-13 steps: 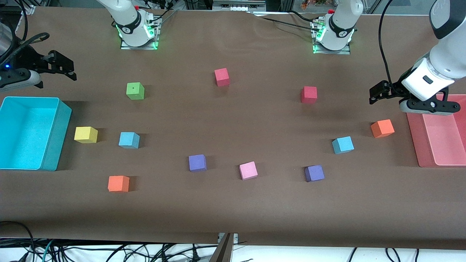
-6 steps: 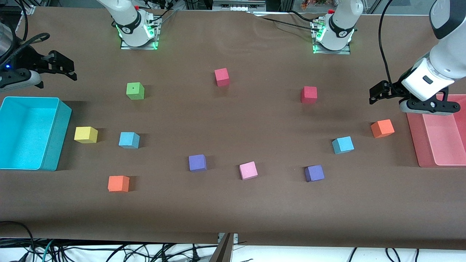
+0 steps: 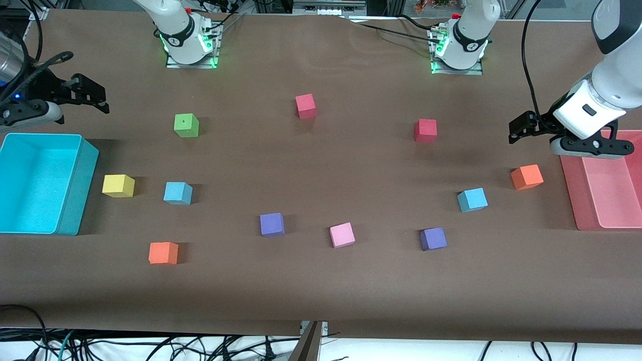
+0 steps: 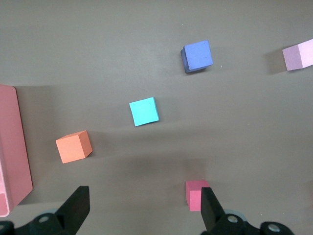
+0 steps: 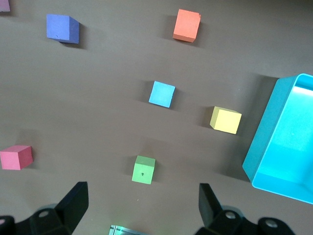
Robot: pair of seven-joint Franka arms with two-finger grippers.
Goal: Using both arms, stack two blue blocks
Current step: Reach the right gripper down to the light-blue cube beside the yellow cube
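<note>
1. Nearest the front camera we log an orange foam cube (image 3: 163,252) toward the right arm's end, then a purple-indigo foam cube (image 3: 433,238), a pink foam cube (image 3: 342,234) and a second purple-indigo foam cube (image 3: 272,224), all on the brown cloth-covered table (image 3: 321,291).
2. Next row: two sky-blue foam cubes, well apart. One sky-blue cube (image 3: 177,192) sits beside a yellow foam cube (image 3: 118,185), near the large cyan plastic bin (image 3: 75,200). The other sky-blue cube (image 3: 472,199) lies toward the left arm's end, near a second orange foam cube (image 3: 526,176) and the pink plastic tray (image 3: 572,195). Both are matte, clean-edged, flat on the cloth, unstacked.
3. Farther: a green foam cube (image 3: 186,125) and two red foam cubes (image 3: 425,130) (image 3: 305,106).
4. The wrist views add the spread of each pincer. The left gripper (image 4: 142,213) stands wide open over cloth near the tray, holding nothing; the right gripper (image 5: 142,208) likewise, above cloth beside the bin.
5. Only the right wrist view shows the small dark dot on the green cube's top squarely.
6. Against the earlier frame we note the right gripper (image 3: 95,100) has shifted slightly; the left gripper (image 3: 516,131) and all cubes are unchanged.
</note>
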